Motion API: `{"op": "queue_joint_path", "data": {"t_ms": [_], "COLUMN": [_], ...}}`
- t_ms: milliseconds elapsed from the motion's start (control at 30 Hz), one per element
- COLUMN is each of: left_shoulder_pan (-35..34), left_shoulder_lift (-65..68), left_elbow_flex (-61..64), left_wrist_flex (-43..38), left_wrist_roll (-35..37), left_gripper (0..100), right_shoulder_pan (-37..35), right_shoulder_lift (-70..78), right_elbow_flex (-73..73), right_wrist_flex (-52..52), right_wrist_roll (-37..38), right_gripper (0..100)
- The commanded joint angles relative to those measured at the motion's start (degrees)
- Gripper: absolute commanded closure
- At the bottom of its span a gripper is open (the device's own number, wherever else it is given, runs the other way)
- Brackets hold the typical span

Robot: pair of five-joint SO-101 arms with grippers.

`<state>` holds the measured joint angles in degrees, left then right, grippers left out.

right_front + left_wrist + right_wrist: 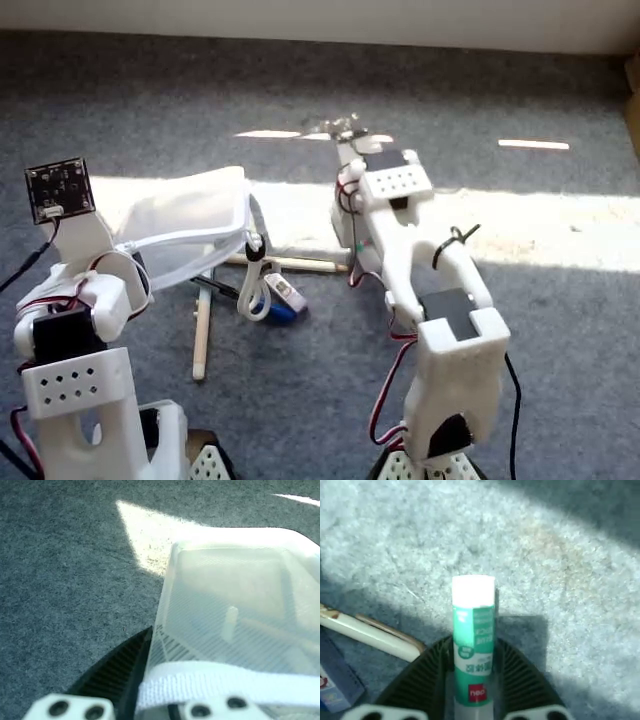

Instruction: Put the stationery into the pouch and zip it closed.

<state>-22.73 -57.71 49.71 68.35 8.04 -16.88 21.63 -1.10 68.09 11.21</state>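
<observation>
Bkgd: grey carpet (150,110) work surface w/ light patches
Sunlit band (560,225) runs across mid-area; thin light streak (533,145) beyond it; pale strip (300,20) along far edge

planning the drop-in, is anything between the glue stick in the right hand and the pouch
nothing visible blocks it. the glue stick is in the right hand. a pencil and a blue box lie flat on the carpet between it and the pouch, probably low enough to pass over
</observation>
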Motion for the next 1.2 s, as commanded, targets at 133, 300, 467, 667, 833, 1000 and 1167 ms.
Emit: {"op": "queue_joint_path", "data": {"t_ms": [133, 300, 467, 667, 833, 1000, 1167], "left_shoulder_pan": [2.33, 2.59, 2.59, 2.59, 2.59, 2.59, 2.59], "left_shoulder_lift": [0.31, 0.31, 0.4, 0.4, 0.4, 0.4, 0.4], "left_elbow_flex": [0.04, 0.04, 0.04, 0.13, 0.22, 0.31, 0.31], "left_wrist_flex": [-0.53, -0.53, -0.53, -0.53, -0.53, -0.53, -0.53], "left_wrist_roll": [-2.37, -2.46, -2.46, -2.55, -2.55, -2.55, -2.55], "left_gripper": [99, 99, 99, 99, 99, 99, 99], "right_shoulder_pan": [0.4, -1.19, -4.18, -6.11, -8.4, -9.1, -9.71], "right_shoulder_lift": [-9.01, -17.98, -25.27, -32.75, -38.46, -46.99, -59.3], "right_elbow_flex": [3.74, 9.1, 14.02, 16.22, 19.21, 26.24, 37.14], "right_wrist_flex": [-2.15, -2.15, -2.24, -2.07, -2.68, -7.78, -16.48], "right_wrist_roll": [-0.7, -4.66, -5.19, -13.01, -16.26, -20.13, -20.48], "right_gripper": [99.4, 99.4, 99.4, 99.4, 99.4, 99.4, 99.4]}}
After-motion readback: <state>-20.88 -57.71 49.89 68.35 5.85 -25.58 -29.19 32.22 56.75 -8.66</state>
